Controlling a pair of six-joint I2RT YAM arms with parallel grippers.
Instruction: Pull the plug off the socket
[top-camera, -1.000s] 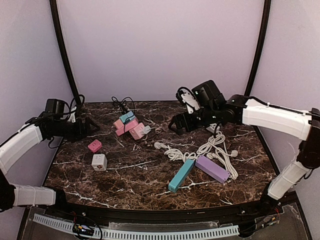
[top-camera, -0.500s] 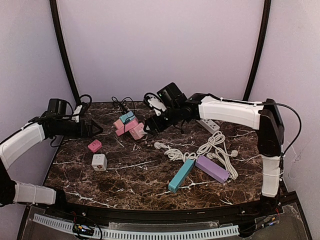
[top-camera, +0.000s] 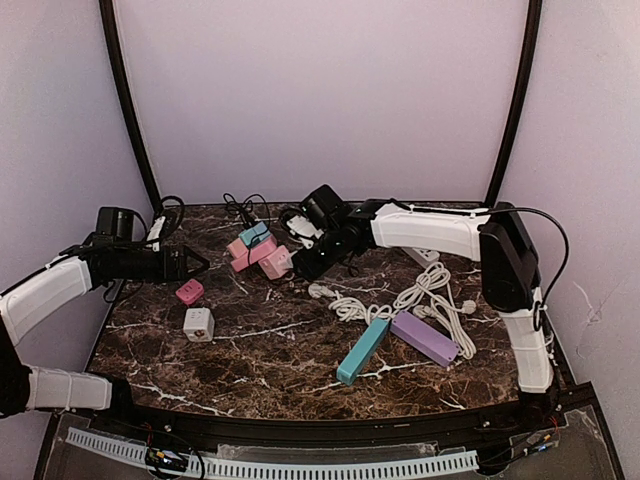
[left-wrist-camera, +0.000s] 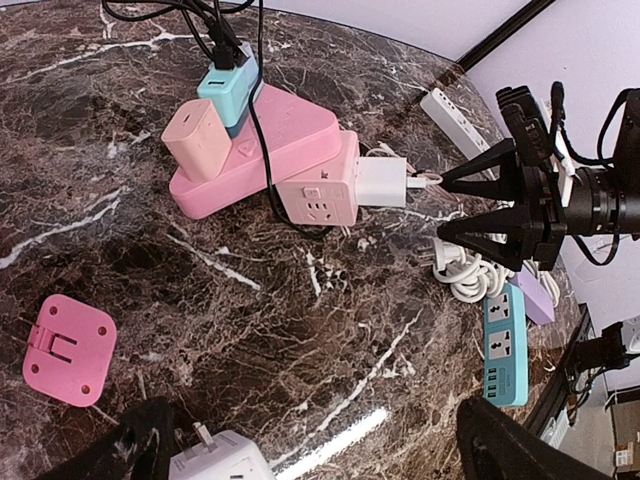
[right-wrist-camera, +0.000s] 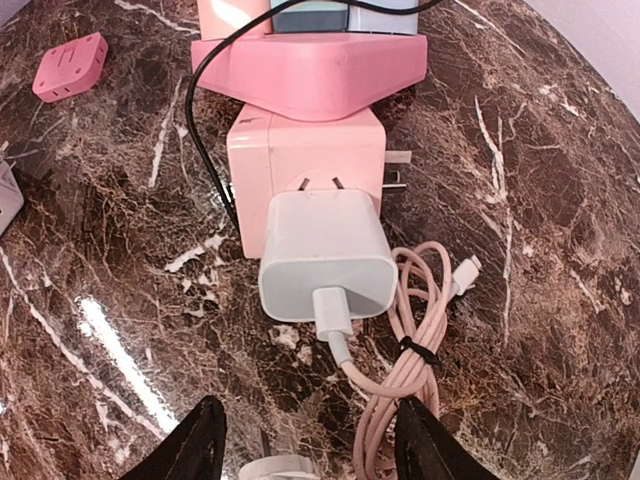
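Note:
A white plug (right-wrist-camera: 325, 255) sits in the front face of a pink cube socket (right-wrist-camera: 300, 165), and a bundled pink cable (right-wrist-camera: 405, 380) trails from it. My right gripper (right-wrist-camera: 312, 445) is open just short of the plug, one finger on each side of the cable's start and touching nothing. The top view shows this gripper (top-camera: 305, 262) right beside the plug (top-camera: 293, 259) and the socket (top-camera: 275, 262). My left gripper (top-camera: 195, 262) hovers open and empty at the left, pointing toward the socket (left-wrist-camera: 316, 190), the plug (left-wrist-camera: 382, 183) and the right gripper (left-wrist-camera: 443, 206).
A pink wedge-shaped block (top-camera: 250, 250) with a teal adapter (top-camera: 254, 234) and black wires touches the socket's back. Near the left gripper lie a small pink adapter (top-camera: 189, 292) and a white cube (top-camera: 198, 323). At the right are a teal strip (top-camera: 362, 350), a purple strip (top-camera: 425, 338) and coiled white cable (top-camera: 420, 295).
My right arm swung left from the back right of the table to the plug, and its jaws narrowed on the way. The left gripper edged slightly to the right.

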